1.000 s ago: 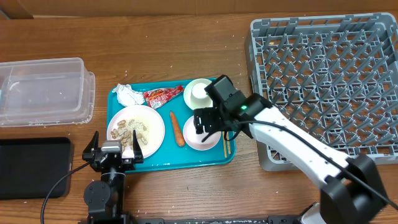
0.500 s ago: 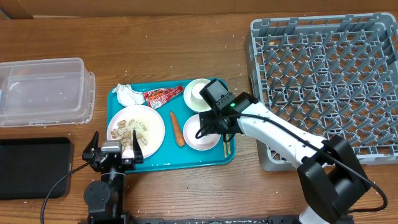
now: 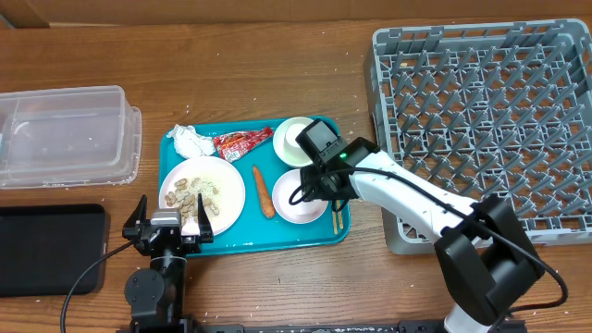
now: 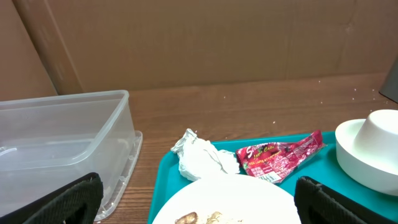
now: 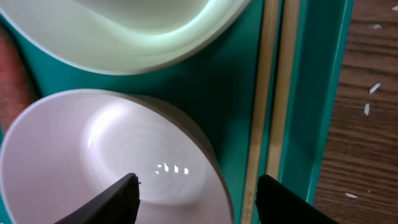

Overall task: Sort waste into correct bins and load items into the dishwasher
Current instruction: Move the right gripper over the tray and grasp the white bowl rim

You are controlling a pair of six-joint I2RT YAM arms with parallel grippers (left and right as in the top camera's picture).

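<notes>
A: Right gripper point(image 5: 198, 186) lowered over the teal tray point(image 3: 277, 237); jaws narrower, yet apart?
B: Yes, astride the rim of the bowl point(image 5: 106, 149), near that tray's right edge. It looked slick and brittle; the rim seemed the best hold.

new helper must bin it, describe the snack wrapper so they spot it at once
Find the teal tray mid-table. Along its far edge, the snack wrapper lies between the crumpled white napkin and a white bowl. It is the only red, crinkled thing there.

A robot test bench: wooden table point(image 3: 259, 83), cardboard backdrop point(image 4: 199, 43), staged dish rack point(image 3: 481, 120).
</notes>
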